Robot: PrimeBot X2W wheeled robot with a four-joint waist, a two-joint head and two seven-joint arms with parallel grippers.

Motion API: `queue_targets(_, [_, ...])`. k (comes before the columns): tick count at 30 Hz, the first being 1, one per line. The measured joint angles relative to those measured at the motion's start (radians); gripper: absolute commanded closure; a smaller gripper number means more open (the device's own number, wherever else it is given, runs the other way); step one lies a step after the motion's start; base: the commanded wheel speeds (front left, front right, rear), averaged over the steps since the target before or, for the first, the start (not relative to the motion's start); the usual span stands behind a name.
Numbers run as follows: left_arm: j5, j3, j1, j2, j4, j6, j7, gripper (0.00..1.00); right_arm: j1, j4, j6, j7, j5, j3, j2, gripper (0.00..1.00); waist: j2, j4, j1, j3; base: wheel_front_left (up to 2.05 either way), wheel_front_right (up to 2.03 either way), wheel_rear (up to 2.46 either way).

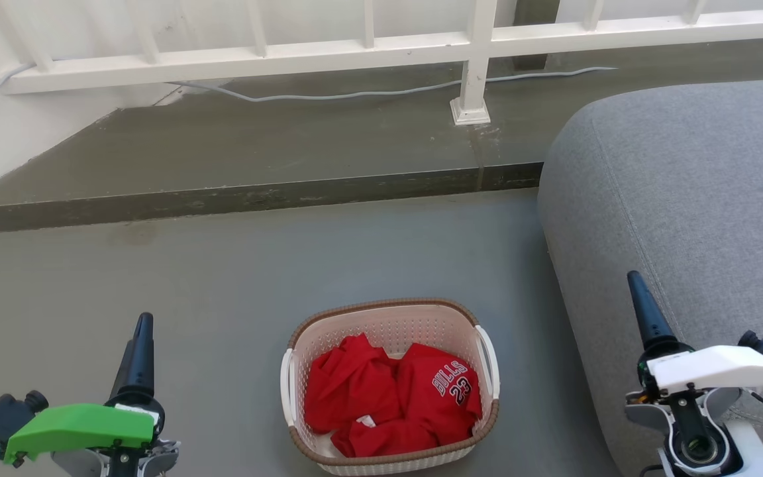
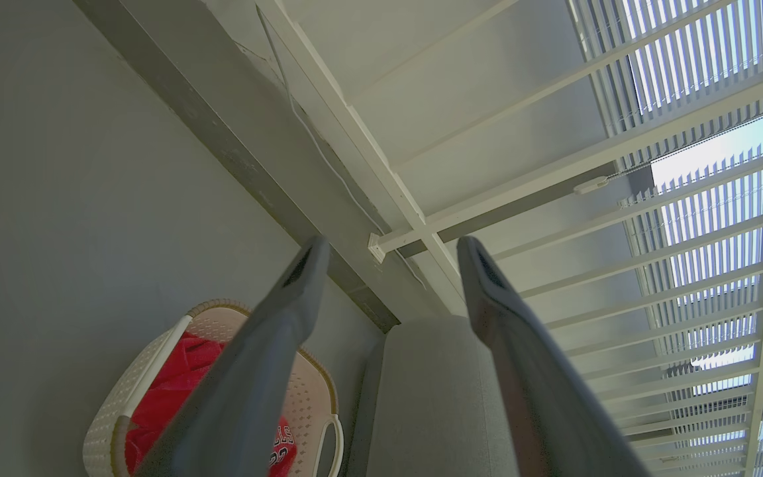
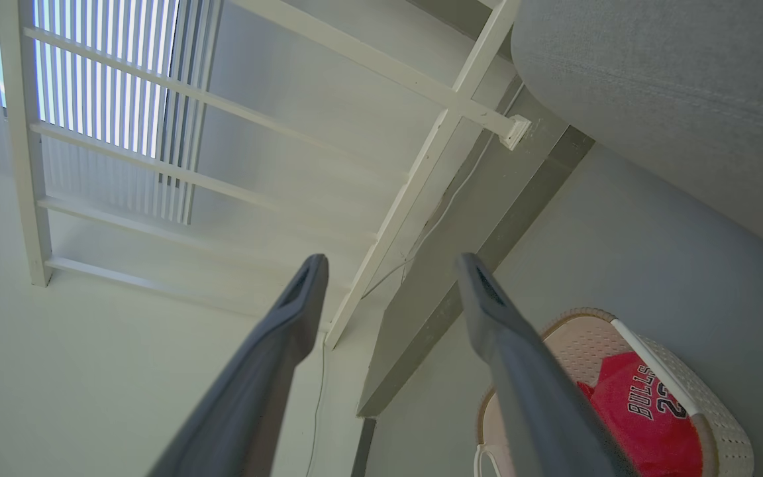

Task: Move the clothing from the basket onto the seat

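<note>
The cream basket [image 1: 381, 307] stands on the grey floor, low in the middle of the head view. The red clothing [image 1: 391, 401] with white "BULLS 23" lettering lies crumpled inside it. The grey seat [image 1: 686, 192] bulges at the right, just beside the basket. My left gripper [image 1: 144, 324] hovers left of the basket, and my right gripper [image 1: 634, 281] hangs over the seat's front edge. In the left wrist view, my left gripper [image 2: 391, 248] is open and empty, with the basket [image 2: 106, 414], clothing [image 2: 176, 377] and seat [image 2: 428, 391] below. In the right wrist view, my right gripper [image 3: 391, 265] is open and empty beside the basket [image 3: 719, 424], clothing [image 3: 640, 411] and seat [image 3: 673, 86].
A raised concrete step [image 1: 255, 195] runs across behind the basket. On it stands a white railing [image 1: 474, 59] with a post, and a pale cable [image 1: 355, 95] lies along it. Bare grey floor [image 1: 222, 278] spreads left of and beyond the basket.
</note>
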State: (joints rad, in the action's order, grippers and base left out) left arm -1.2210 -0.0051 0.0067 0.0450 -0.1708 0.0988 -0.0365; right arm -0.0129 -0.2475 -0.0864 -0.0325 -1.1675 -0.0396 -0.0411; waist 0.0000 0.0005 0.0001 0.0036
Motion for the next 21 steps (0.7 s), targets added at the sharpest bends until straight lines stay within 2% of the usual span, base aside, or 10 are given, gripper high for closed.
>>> queue_targets(8, [0.154, -0.029, 0.017, 0.012, 0.031, -0.013, -0.019, 0.0, 0.0, 0.014, 0.015, -0.021, 0.111, -0.037, 0.0, 0.0, 0.0, 0.0, 0.0, -0.001, 0.0, 0.0, 0.0])
queue_targets(9, [0.203, -0.033, 0.023, 0.017, 0.04, -0.022, -0.028, 0.0, 0.0, 0.015, 0.018, -0.03, 0.145, -0.046, 0.0, 0.0, 0.0, 0.0, 0.0, -0.001, 0.0, 0.0, 0.0])
queue_targets(21, [0.455, -0.07, 0.042, 0.043, 0.074, -0.072, -0.066, 0.0, 0.001, 0.029, 0.046, -0.066, 0.338, -0.105, -0.005, 0.0, 0.0, -0.001, 0.0, -0.003, 0.0, 0.0, 0.0])
